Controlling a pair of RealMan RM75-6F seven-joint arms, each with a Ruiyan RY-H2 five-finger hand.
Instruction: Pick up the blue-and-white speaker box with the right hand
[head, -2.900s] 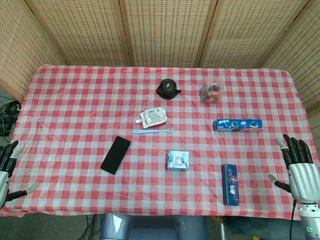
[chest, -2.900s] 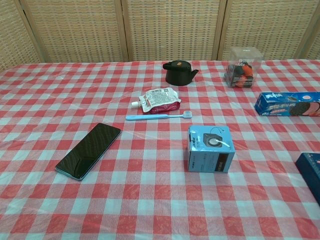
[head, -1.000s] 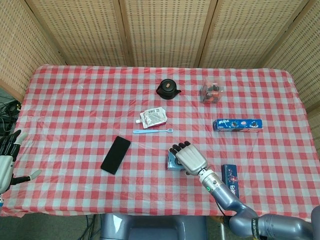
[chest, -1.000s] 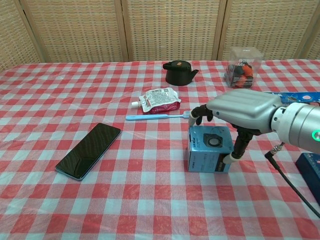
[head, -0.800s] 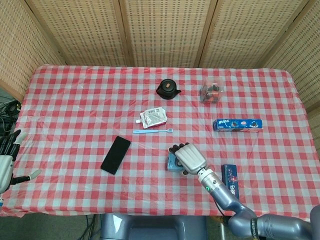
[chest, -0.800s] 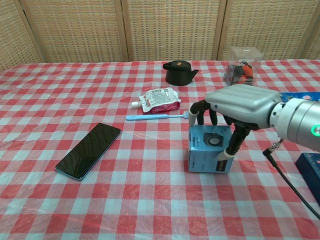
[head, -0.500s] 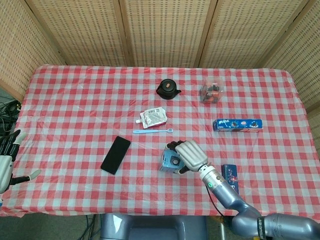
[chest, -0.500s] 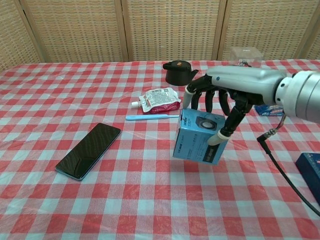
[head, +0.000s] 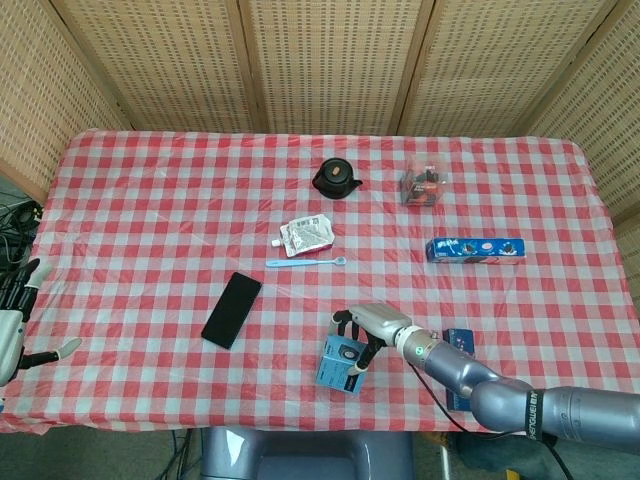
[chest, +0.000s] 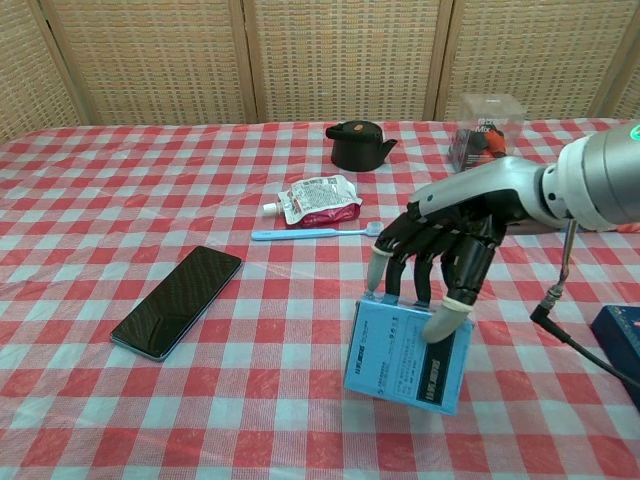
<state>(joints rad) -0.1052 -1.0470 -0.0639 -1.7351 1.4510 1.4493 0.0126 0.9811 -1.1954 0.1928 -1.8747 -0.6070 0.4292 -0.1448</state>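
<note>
**Speaker box up off the cloth in the right robot hand**

Far left, the left robot hand hung off the edge of the tabletop, fingers spread and holding nothing. Moving across, a black phone lay flat on the red check cloth, and beyond it a squeeze pouch lay with a light blue toothbrush just beside it. A small black pot stood at the back.

Then the action: the right robot hand was clamped on the blue-and-white speaker box, fingers draped over the top edge from behind and the thumb pressing the front face. The box sat tilted and looked clear of the cloth, near the front edge of the tabletop.

By the look of it, that was a light, stiff cardboard carton with smooth printed faces, so it could slip or swing in a top-edge pinch. A hold lower down, across two opposite faces, would probably steady it better.

Further right, a clear tub of dark sweets stood at the back, a blue biscuit packet lay well apart, and a dark blue carton lay near the arm. Nothing stood in the way of the lift.
</note>
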